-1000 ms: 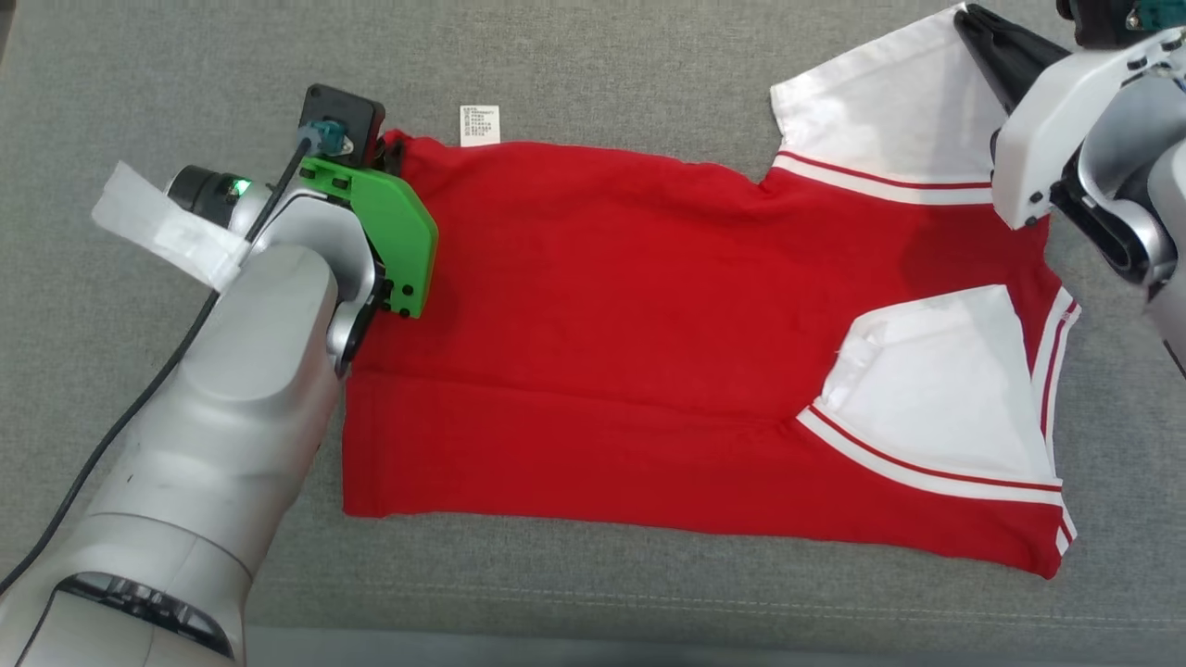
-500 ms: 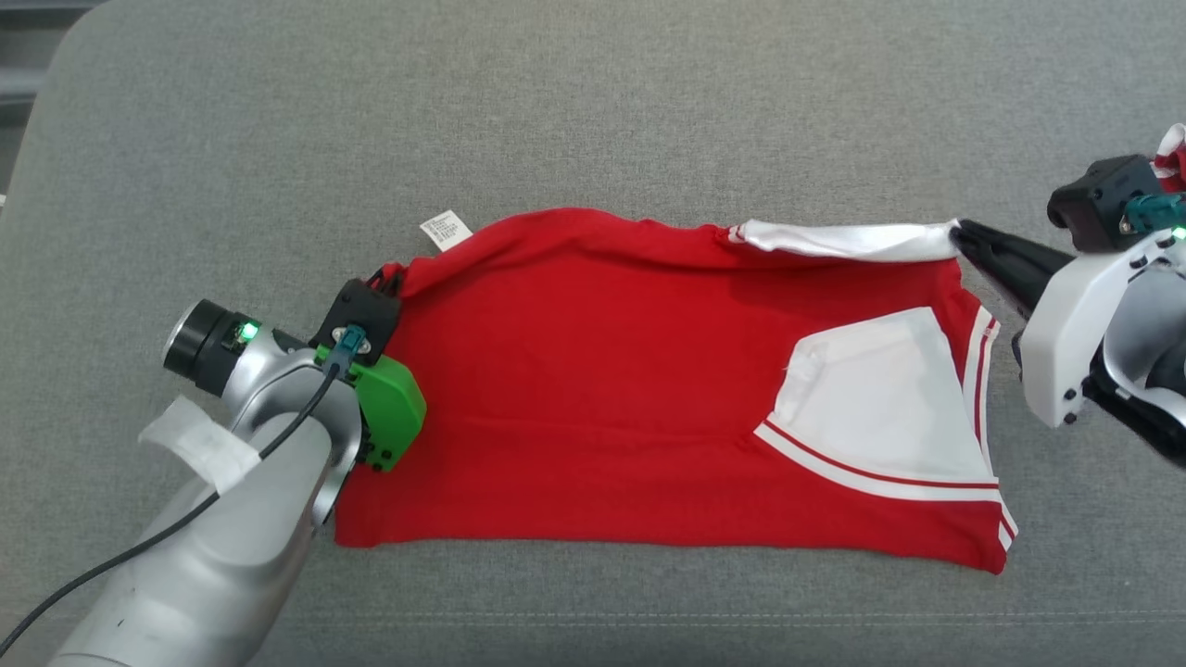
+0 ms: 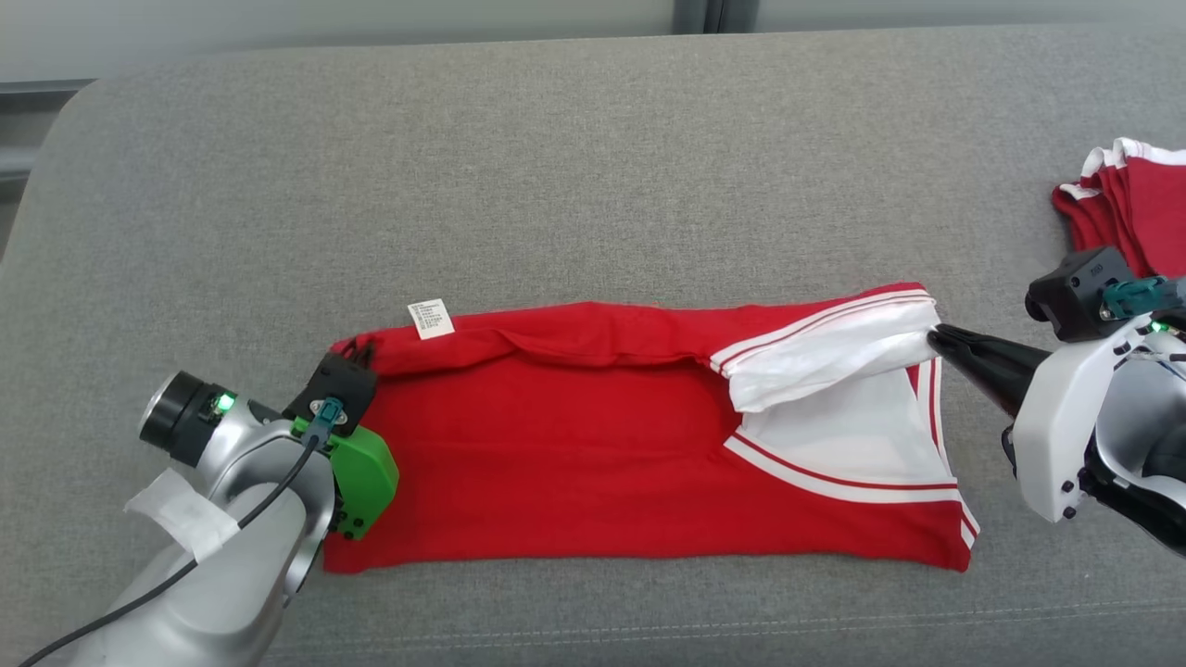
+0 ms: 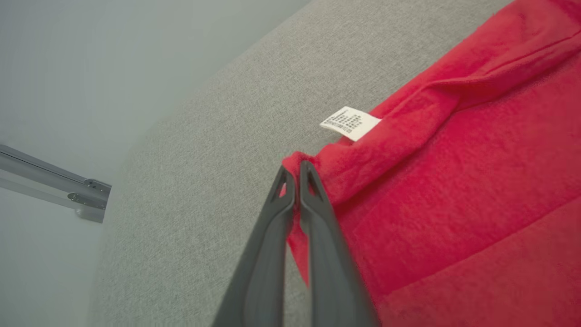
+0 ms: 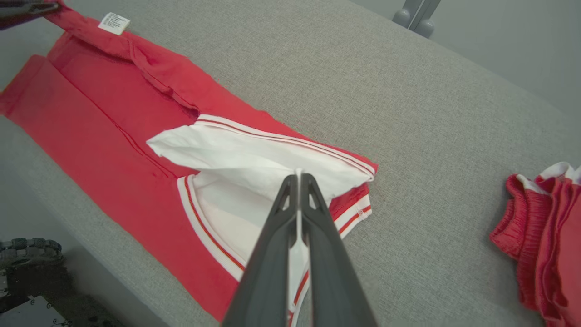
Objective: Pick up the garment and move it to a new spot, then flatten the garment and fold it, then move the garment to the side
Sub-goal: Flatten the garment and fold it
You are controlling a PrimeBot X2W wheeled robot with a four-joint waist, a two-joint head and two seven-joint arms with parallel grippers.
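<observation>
Head view, entries placed by the grey cushion [image 3: 556, 167]; red garment [image 3: 574, 463] is laid lengthwise on the cushion, nearer its front edge than its back, with the far long edge turned over toward the front; white care label [image 3: 431, 319] is seen on that turned edge, toward the cushion's left end; white sleeve [image 3: 825, 357] with red-striped trim is lifted and held taut toward the cushion's right end. Left gripper [image 4: 295, 170]: fingers are pressed together on the garment's red corner, at the cushion's left end. Right gripper [image 5: 298, 179]: fingers are closed on a pinch of the white sleeve, above the cushion's right part. Second red-and-white bundle [image 3: 1130, 199] is set at the cushion's far right, well apart from the garment.
</observation>
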